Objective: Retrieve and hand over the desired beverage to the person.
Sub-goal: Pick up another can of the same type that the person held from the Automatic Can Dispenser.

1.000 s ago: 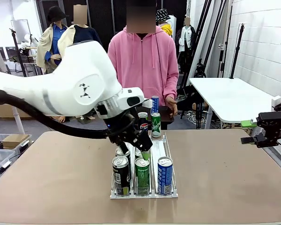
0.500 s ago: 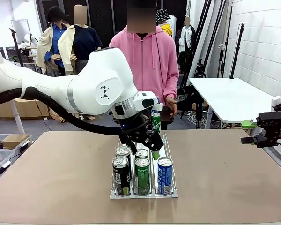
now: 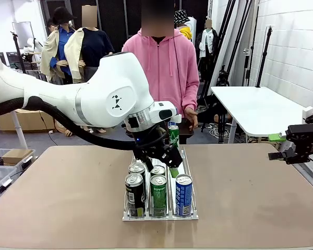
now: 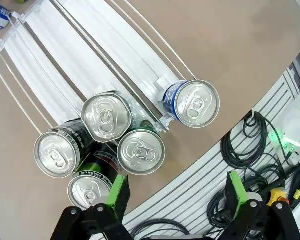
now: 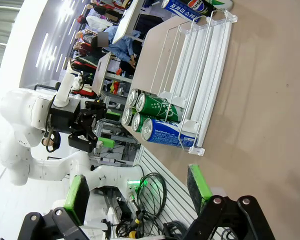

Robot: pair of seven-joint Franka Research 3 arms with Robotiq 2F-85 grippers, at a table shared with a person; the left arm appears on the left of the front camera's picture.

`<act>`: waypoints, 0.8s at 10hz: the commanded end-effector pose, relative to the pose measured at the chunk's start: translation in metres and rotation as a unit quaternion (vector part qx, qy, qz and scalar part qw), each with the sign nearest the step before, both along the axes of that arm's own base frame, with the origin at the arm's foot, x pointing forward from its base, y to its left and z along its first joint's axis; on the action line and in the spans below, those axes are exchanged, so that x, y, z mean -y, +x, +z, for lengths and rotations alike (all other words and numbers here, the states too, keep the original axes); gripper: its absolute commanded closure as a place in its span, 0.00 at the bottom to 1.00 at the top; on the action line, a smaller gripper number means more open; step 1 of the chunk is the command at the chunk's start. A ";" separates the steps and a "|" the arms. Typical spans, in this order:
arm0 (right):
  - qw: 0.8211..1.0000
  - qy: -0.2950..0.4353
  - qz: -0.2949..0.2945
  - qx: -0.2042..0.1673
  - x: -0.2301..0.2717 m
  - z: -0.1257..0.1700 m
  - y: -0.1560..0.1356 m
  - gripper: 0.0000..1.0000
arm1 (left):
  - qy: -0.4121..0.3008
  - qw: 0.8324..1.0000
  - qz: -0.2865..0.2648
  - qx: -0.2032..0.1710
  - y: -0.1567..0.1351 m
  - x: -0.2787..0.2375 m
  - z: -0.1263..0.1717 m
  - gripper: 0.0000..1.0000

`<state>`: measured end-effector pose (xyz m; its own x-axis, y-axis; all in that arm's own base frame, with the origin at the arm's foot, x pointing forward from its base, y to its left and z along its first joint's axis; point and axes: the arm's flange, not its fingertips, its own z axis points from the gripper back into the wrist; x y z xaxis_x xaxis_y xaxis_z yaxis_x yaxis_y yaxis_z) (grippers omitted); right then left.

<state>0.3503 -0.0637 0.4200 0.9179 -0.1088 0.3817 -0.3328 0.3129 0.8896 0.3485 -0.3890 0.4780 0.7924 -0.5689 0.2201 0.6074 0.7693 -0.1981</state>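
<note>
Left gripper (image 4: 177,195), black with green pads: jaws spread wide, holding nothing, poised above the clear three-lane can rack (image 3: 161,216), over its near half. In the left wrist view its fingers frame the table edge and cables, with the rack up and to the left.

Five upright cans cluster at the rack's near end. In the front row stand a black drink can (image 3: 135,194), a green drink can (image 3: 158,194) and a blue drink can (image 3: 183,194), with two silver-topped cans (image 3: 137,169) directly behind them. Another green can (image 3: 173,136) stands at the rack's far end.

The rack rests on the brown tabletop (image 3: 57,198).

The person in the pink hooded sweatshirt (image 3: 159,67) stands beyond the rack's far end.

Right gripper (image 3: 275,146): jaws likewise wide apart and empty, well to the right of the rack.
</note>
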 end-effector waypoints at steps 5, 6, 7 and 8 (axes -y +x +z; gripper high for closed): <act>1.000 0.005 0.001 0.001 0.000 0.000 0.000 0.00 | 0.000 1.000 0.000 0.000 0.000 0.000 0.000 0.00; 1.000 0.005 0.001 0.001 0.000 0.000 0.000 0.00 | 0.004 0.999 -0.037 -0.003 -0.006 0.004 0.004 0.00; 1.000 0.005 0.001 0.001 0.000 0.000 0.000 0.00 | 0.021 1.000 -0.018 0.011 -0.010 0.005 0.009 0.00; 1.000 0.005 0.001 0.001 0.000 0.000 0.000 0.00 | 0.028 0.999 -0.014 0.014 -0.013 0.003 0.011 0.00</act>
<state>0.3503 -0.0637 0.4200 0.9179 -0.1088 0.3817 -0.3328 0.3129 0.8896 0.3396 -0.3943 0.4814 0.7675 -0.6024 0.2193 0.6385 0.7492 -0.1763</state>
